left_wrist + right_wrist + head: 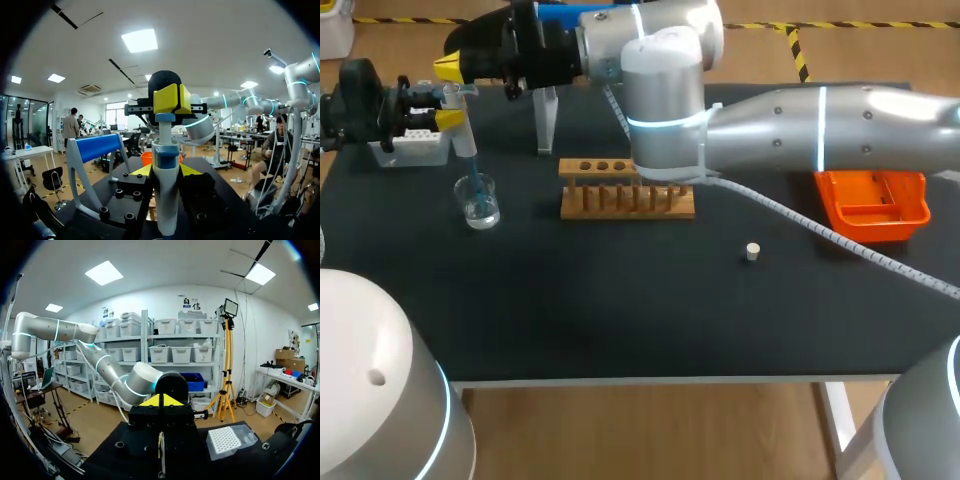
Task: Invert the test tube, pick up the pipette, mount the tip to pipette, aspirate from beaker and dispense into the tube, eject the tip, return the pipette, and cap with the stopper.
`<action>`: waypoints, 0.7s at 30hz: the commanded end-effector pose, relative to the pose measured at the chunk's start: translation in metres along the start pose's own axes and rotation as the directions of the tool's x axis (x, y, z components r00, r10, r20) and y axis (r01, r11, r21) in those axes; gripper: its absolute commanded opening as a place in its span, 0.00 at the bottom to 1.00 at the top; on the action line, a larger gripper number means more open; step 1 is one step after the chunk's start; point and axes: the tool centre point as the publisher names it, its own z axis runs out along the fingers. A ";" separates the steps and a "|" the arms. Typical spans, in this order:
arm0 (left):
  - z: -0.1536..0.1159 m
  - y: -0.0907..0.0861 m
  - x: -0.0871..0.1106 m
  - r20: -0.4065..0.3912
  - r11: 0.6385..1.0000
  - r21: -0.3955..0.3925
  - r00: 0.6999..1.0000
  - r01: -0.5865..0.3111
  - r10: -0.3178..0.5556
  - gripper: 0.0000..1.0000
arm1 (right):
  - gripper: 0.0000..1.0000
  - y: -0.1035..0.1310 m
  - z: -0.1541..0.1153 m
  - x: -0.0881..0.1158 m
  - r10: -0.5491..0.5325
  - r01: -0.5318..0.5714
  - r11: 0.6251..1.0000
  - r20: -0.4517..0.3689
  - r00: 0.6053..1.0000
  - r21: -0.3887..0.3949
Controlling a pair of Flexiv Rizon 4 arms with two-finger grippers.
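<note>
Black surface (620, 310), seen from above and behind.

- Left gripper (448, 108), far-left corner: fingers clamped on the pipette (463, 130) from two sides. The wrist view shows a yellow tip either side of the pipette body (166, 200), which stands upright between them.
- Pipette tip reaches down into the beaker (479, 201), which stands on the surface just below the gripper.
- Right gripper (450, 66): arm reaches across from the right edge. Fingers together (161, 401), set over the pipette's top end (171, 98). Contact cannot be confirmed.
- Tip box (410, 146): left edge, beside the left gripper.
- Wooden rack (627, 200): far half, near the middle.
- Stopper (752, 251): loose on the surface, apart from the rack.
- Orange bin (872, 208): right edge.
</note>
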 end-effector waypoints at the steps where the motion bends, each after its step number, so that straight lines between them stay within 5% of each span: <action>1: -0.001 0.001 -0.001 -0.004 1.000 0.002 1.000 -0.001 0.001 0.00 | 0.00 -0.001 0.003 -0.004 -0.003 0.003 1.000 -0.005 1.000 -0.002; 21: -0.001 0.001 -0.001 -0.004 1.000 0.002 1.000 -0.001 0.001 0.00 | 0.00 -0.014 0.007 -0.007 0.008 -0.008 1.000 0.003 1.000 -0.003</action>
